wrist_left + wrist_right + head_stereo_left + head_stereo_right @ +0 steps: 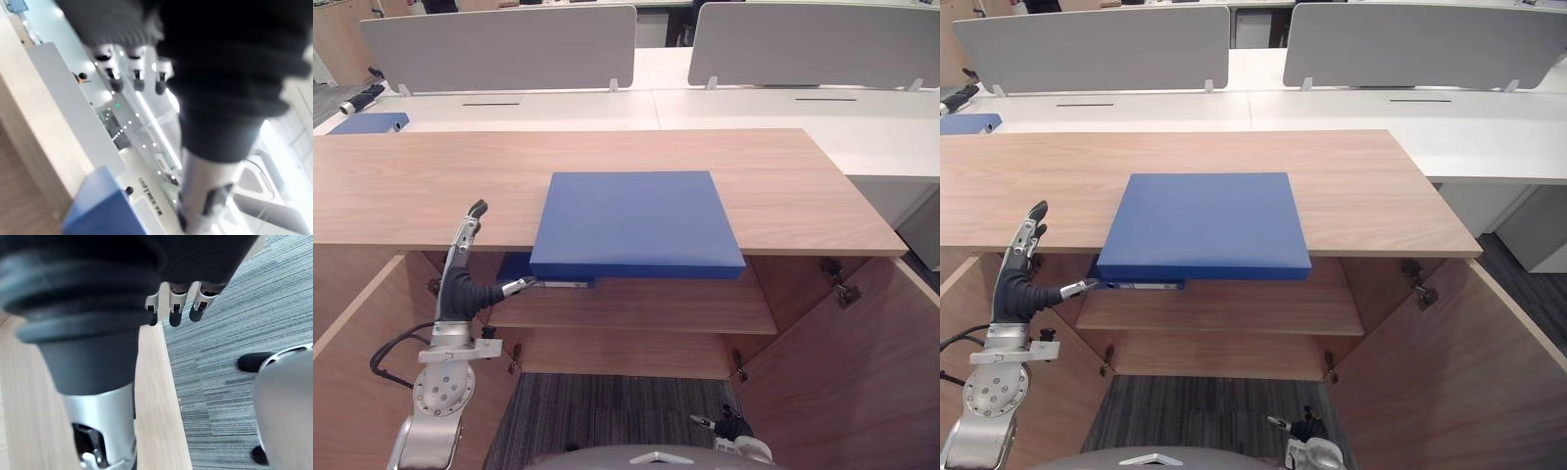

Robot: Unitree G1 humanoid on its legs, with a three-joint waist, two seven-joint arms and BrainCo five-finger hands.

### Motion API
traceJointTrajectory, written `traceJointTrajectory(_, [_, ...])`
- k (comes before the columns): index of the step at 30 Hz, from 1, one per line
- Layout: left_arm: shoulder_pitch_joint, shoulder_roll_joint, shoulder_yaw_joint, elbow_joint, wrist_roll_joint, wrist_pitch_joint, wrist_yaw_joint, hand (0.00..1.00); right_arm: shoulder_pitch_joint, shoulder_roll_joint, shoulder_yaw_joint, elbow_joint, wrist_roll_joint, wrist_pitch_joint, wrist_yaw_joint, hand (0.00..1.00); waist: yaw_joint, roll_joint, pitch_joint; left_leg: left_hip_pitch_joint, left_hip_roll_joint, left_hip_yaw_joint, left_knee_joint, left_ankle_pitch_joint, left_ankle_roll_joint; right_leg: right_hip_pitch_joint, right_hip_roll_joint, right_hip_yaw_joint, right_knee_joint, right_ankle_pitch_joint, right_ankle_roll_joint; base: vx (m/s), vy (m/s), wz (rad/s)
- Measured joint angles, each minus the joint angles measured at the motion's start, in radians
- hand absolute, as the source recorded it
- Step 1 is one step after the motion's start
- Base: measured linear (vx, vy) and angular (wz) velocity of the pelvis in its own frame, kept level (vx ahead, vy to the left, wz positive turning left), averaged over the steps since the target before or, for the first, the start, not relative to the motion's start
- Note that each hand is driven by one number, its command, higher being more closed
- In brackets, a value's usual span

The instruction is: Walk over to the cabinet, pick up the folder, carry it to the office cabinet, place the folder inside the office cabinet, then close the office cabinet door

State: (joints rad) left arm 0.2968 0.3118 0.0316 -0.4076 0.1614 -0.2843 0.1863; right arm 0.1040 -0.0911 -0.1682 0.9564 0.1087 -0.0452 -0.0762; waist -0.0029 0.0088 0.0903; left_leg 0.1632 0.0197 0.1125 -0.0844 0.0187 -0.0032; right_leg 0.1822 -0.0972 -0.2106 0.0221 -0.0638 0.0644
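A blue folder lies flat on the wooden top of the cabinet, its front edge hanging a little over the cabinet's front. My left hand is raised just left of the folder and at the cabinet's edge. It is open, fingers straight up, thumb reaching toward the folder's left corner, with a second blue item on the shelf under the folder. In the left wrist view a blue corner shows past the hand's fingers. My right hand hangs low in front of the cabinet, open and holding nothing, fingers over the carpet.
Both cabinet doors stand open, the left door and right door. Inside is a wooden shelf. Behind the cabinet are white desks with grey dividers and a small blue object. Grey carpet lies below.
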Motion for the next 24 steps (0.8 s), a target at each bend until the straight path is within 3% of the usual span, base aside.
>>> traceJointTrajectory(10, [-0.015, 0.034, -0.088, -0.015, 0.009, -0.004, -0.028, 0.0, 0.011, -0.017, 0.0, 0.005, 0.0, 0.0, 0.0, 0.0, -0.009, 0.009, -0.011, 0.008, 0.006, 0.022, 0.0, 0.001, 0.002, -0.006, 0.006, 0.026, 0.013, 0.001, 0.005, 0.0, -0.007, -0.06])
traceJointTrajectory(15, [-0.047, 0.109, -0.123, -0.012, 0.123, -0.004, -0.026, 0.0, 0.012, -0.018, 0.001, 0.005, 0.0, 0.0, 0.0, 0.0, -0.016, 0.01, -0.012, 0.028, 0.009, 0.024, -0.001, 0.001, 0.002, -0.005, 0.011, 0.028, 0.019, -0.006, -0.003, -0.02, -0.01, -0.02])
traceJointTrajectory(24, [-0.096, 0.154, -0.168, -0.011, 0.288, -0.007, -0.017, 0.0, 0.018, -0.018, 0.009, 0.006, 0.0, 0.0, -0.001, 0.0, -0.03, 0.001, -0.022, 0.015, 0.006, 0.021, -0.002, 0.001, 0.002, -0.008, 0.008, 0.022, -0.003, -0.002, 0.0, -0.01, 0.0, 0.0])
